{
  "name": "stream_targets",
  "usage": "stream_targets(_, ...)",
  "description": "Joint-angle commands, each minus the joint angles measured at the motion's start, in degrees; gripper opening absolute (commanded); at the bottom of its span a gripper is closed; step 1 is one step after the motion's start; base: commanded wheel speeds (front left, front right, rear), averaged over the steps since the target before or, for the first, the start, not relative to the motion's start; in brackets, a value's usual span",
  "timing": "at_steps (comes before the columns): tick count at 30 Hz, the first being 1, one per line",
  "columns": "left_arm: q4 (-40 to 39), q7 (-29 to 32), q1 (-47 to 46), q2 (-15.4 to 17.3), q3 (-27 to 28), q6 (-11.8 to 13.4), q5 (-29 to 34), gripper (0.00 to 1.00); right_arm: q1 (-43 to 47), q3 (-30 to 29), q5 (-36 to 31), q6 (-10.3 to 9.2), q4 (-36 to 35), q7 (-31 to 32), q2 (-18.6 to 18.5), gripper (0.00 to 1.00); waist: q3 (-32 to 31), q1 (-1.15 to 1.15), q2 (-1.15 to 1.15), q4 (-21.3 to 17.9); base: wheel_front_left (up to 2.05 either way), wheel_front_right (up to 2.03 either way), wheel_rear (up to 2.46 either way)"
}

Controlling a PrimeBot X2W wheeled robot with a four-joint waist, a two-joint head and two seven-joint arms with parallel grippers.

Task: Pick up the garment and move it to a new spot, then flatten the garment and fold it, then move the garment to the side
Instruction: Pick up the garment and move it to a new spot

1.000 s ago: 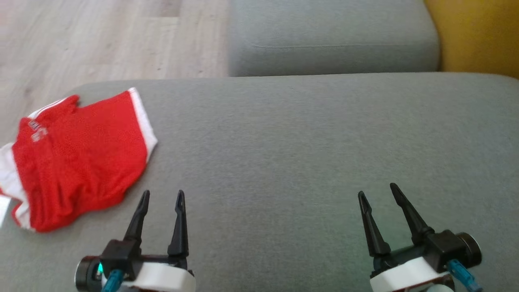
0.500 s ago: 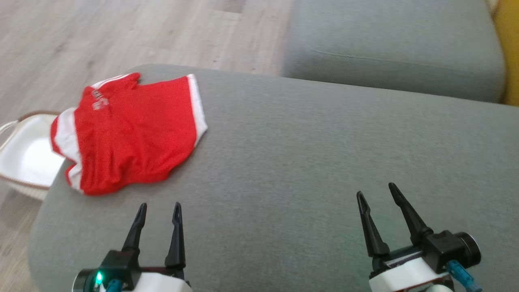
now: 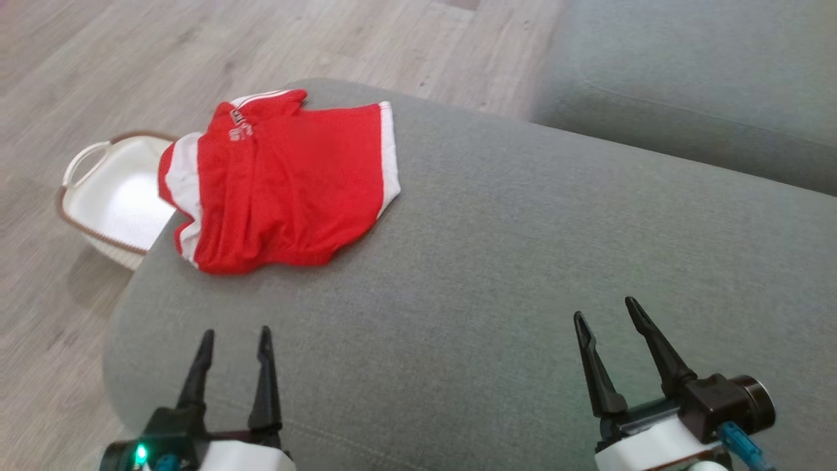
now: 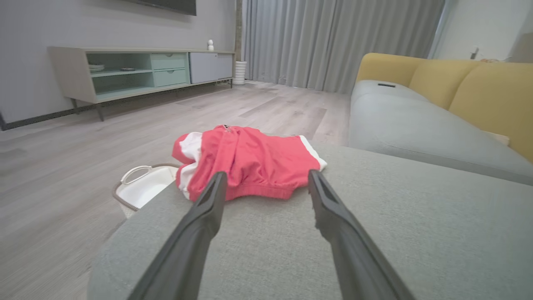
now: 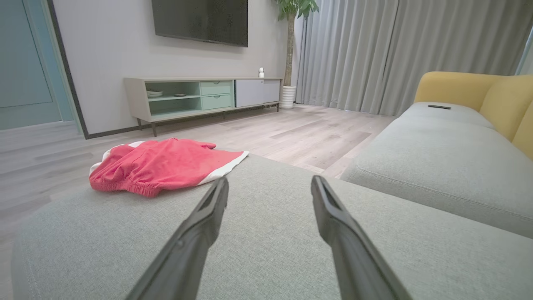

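Note:
The garment [image 3: 288, 180] is a pair of red shorts with white trim, lying crumpled near the far left corner of a grey cushion [image 3: 523, 261]. In the left wrist view the garment [image 4: 250, 160] lies just beyond the fingertips. It appears off to the left in the right wrist view [image 5: 162, 166]. My left gripper [image 3: 235, 337] hovers open over the cushion's near left edge, short of the shorts. My right gripper [image 3: 603, 311] is open at the lower right, far from them. Both hold nothing.
A white basket [image 3: 114, 199] with a brown rim stands on the wooden floor just left of the cushion, partly under the shorts' corner. A grey sofa seat [image 3: 693, 85] with yellow backrests [image 4: 479, 91] lies beyond. A TV cabinet [image 5: 200, 98] lines the far wall.
The head camera has swung left, so the shorts and cushion sit further right in the picture and the basket has come into view. Both grippers stay open and empty.

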Motion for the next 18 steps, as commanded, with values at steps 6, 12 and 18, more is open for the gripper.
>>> stream_targets(6,-4.3,-0.7,-5.0,-0.1,4.1,2.6,-0.3,1.0,-2.6,-3.8,-3.2,-0.04,-5.1,-0.6,-1.2,1.0,4.7,0.0,0.0,0.9,0.0,0.0,0.0)
stream_targets(12,-4.1,-0.7,-17.3,-0.1,7.3,1.9,-1.3,1.0,-5.0,-5.0,-3.4,-0.04,-7.6,-0.6,-6.3,1.0,13.2,0.0,0.0,0.3,0.0,0.0,0.0)
stream_targets(18,5.1,-0.7,-29.8,0.3,13.5,1.7,-2.9,1.0,-6.9,-4.3,-1.5,-0.04,-8.8,-0.6,-11.5,1.0,18.7,0.0,0.0,-0.2,0.0,0.0,0.0)
